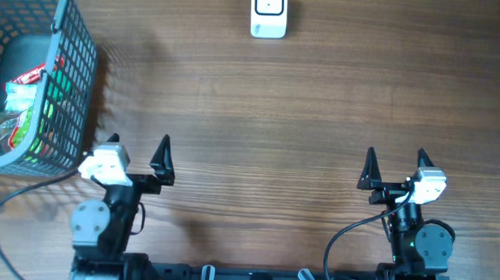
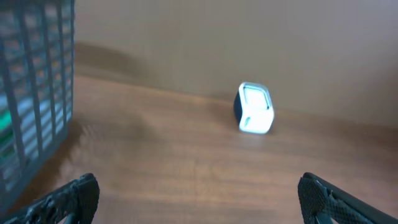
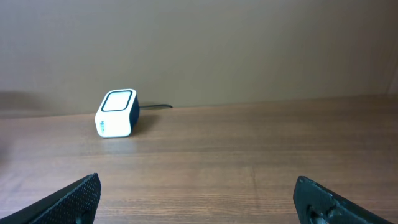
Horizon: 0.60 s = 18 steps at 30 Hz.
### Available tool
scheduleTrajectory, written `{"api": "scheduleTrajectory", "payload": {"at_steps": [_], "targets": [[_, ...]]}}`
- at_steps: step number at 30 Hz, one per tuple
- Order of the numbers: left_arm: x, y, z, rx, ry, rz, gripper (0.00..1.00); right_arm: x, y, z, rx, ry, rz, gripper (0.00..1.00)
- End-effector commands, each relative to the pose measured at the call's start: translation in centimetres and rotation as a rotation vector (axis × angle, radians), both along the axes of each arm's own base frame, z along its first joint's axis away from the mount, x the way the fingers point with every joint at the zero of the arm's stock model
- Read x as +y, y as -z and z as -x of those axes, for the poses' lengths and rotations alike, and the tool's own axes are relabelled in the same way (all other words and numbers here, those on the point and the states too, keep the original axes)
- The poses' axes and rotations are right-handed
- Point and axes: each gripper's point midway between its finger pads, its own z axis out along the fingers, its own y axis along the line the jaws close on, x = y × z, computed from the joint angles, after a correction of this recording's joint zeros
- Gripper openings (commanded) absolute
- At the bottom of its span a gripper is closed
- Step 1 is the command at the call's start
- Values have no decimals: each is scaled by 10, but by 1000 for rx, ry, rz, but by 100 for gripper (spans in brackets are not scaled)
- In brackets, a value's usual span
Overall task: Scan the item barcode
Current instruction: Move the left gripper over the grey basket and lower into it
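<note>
A white barcode scanner (image 1: 269,12) with a dark rim stands at the table's far edge; it also shows in the left wrist view (image 2: 255,109) and the right wrist view (image 3: 116,113). Items (image 1: 22,102) in clear, red and green wrapping lie inside the grey wire basket (image 1: 76,58) at the far left; no barcode shows on them. My left gripper (image 1: 138,140) stands open near the front, just right of the basket, with nothing between its fingers (image 2: 198,190). Further right along the front, my right gripper (image 1: 396,154) is open and empty too (image 3: 198,186).
The basket's mesh wall (image 2: 37,93) rises at the left of the left wrist view. A thin cable (image 3: 155,106) runs behind the scanner. Bare wooden table (image 1: 269,107) lies between the grippers and the scanner.
</note>
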Motion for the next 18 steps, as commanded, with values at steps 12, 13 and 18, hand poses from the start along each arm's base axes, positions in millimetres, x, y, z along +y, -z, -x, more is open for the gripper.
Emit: {"api": "scheduleTrajectory", "payload": {"at_steps": [12,13,18], "targets": [[-47,-75,0,236,272,106,100,2,1,0,3,-13,-15,100],[-53,-73,0,251,308,117,100,2,1,0,3,-13,-15,100],[-58,-38,1,408,329,153,100,2,1,0,3,-14,-15,100]]}}
